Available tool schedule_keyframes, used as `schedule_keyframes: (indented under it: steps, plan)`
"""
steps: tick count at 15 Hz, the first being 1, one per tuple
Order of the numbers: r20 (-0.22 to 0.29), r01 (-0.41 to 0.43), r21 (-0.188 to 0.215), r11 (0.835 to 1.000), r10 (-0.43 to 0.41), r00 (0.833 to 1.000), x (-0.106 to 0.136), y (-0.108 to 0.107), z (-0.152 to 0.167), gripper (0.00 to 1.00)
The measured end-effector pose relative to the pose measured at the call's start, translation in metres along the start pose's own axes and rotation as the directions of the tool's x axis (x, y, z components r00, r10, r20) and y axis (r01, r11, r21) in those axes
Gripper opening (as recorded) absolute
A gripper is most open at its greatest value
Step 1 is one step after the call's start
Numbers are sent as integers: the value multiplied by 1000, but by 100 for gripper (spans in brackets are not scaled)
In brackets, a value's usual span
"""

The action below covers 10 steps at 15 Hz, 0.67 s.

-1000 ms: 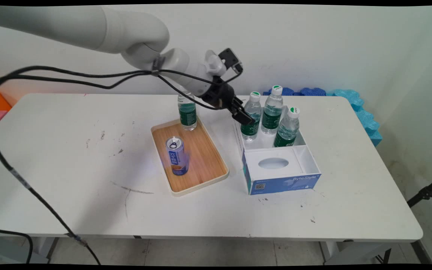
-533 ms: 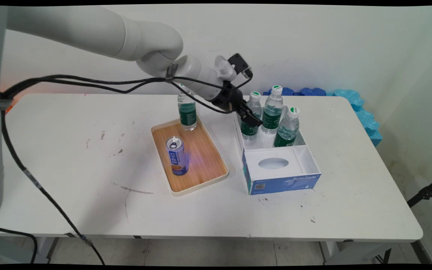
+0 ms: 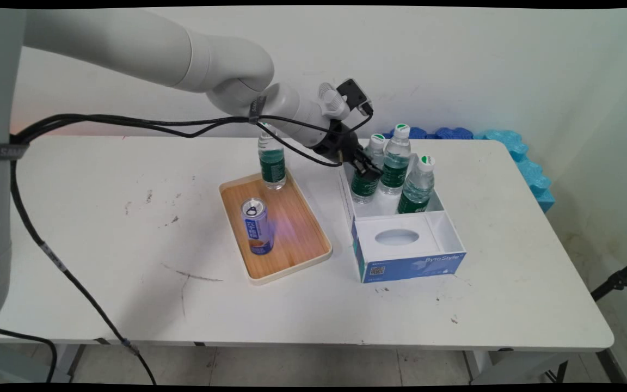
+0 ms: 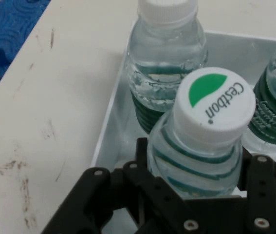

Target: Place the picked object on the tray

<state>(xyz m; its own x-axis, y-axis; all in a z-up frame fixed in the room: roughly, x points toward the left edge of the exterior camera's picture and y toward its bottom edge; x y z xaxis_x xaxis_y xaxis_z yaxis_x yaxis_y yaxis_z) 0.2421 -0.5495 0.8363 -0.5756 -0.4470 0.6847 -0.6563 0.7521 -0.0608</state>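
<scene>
Main view is taken from above the table's [image 3: 101,218] near side, aimed down across it twd the rear wall [image 3: 482,65], most of the tabletop seen. Hand view is set close over the box [image 4: 109,122] w/ bottles [image 4: 203,146]. That box [image 3: 400,261] is shared by both.

Your claw [image 3: 368,167] sits on the nearest-left water bottle [image 3: 366,179] in the blue-and-white box [image 3: 409,256]; you've got a can [image 3: 257,226] and bottle [image 3: 272,161] standing on the wooden tray [image 3: 297,228], white bench [image 3: 101,245].

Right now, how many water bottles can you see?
4: one bottle on the wooden tray, three in the blue box: left, middle, right. None seems hidden.
</scene>
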Motion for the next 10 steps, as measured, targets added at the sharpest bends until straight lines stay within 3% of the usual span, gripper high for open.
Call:
schedule_keyframes:
  steps: [6, 10]
  plan:
    - [-34, -4, -9, 1000, 4, 999, 11, 0, -18, 0]
    - [-71, 4, -23, 1000, -6, 997, 20, -6, -52, 0]
